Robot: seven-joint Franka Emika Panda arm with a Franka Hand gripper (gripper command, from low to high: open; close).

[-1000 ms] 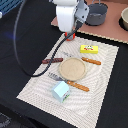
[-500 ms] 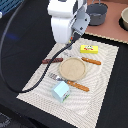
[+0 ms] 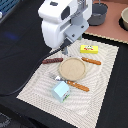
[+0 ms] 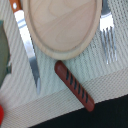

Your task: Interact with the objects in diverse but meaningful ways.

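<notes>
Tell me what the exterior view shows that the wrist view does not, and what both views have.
Only the exterior view shows the robot arm, the yellow block, the pale blue carton and the grey pot. Only the wrist view shows a small red thing at the picture's edge; what it is cannot be told. Both show the wooden plate, the dark sausage stick, the fork and the knife on the striped mat.
</notes>
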